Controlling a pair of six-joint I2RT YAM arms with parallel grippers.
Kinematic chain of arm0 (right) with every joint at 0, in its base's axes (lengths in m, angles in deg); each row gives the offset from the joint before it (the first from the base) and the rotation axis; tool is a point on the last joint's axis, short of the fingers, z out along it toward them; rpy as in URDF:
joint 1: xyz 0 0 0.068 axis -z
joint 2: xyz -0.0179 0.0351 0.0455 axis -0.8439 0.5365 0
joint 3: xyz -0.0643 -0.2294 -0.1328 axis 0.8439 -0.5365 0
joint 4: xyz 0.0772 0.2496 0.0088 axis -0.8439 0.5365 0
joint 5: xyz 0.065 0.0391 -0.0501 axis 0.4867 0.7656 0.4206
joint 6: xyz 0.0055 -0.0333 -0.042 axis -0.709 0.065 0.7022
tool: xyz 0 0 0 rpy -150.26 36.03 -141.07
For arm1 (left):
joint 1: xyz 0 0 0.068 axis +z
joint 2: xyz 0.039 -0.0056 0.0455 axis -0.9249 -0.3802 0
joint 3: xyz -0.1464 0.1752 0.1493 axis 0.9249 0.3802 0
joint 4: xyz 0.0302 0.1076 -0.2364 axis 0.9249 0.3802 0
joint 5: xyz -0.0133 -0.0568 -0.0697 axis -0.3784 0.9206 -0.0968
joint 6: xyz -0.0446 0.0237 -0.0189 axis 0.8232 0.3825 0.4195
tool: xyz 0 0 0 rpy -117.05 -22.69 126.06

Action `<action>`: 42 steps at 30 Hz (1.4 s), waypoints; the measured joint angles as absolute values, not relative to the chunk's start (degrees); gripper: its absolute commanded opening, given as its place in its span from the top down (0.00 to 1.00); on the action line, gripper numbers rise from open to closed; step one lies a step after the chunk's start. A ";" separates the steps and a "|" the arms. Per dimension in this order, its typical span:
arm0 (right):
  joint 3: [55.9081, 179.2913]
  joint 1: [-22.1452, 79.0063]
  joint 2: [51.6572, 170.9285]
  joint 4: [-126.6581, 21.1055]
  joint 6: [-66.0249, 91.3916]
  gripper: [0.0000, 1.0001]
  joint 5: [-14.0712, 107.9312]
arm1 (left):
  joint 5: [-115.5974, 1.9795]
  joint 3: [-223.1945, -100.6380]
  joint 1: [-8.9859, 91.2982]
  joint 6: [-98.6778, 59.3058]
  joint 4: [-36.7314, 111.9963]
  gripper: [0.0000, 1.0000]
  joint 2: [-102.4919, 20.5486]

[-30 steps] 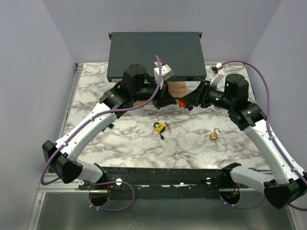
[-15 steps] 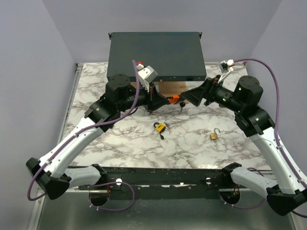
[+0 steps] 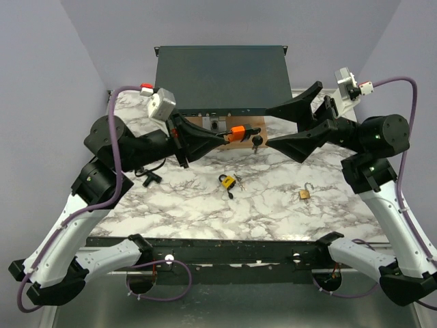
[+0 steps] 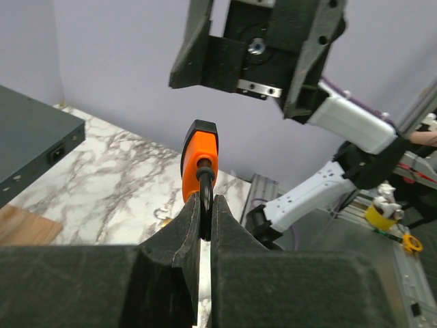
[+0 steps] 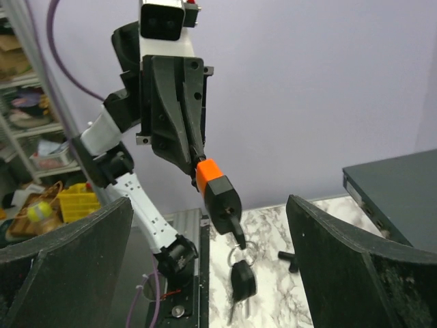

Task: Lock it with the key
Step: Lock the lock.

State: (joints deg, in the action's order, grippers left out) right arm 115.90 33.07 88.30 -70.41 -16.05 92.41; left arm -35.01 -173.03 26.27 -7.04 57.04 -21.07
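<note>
The left pincer (image 3: 227,135) was closed tight on the orange and black padlock. It gripped the shackle, and the orange body stood clear beyond its tips. The padlock was held in the air over the far part of the marble table (image 3: 177,198), in front of the dark box (image 3: 220,78). Dark keys (image 3: 257,141) hung from it on a ring. The right pincer (image 3: 270,126) stood wide open and empty, facing the orange and black padlock and apart from it. A yellow padlock (image 3: 227,181) and a brass padlock (image 3: 305,195) lay on the table, apart from both pincers.
</note>
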 measured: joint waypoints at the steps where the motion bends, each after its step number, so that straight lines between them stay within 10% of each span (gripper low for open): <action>1: 115.90 33.07 88.82 -72.20 -17.10 0.06 93.55 | -34.44 -173.34 26.27 -6.45 57.06 1.00 -20.74; 42: 120.46 17.94 97.67 -71.11 -13.76 0.58 96.94 | -27.88 -175.42 30.12 1.95 57.82 1.00 -18.47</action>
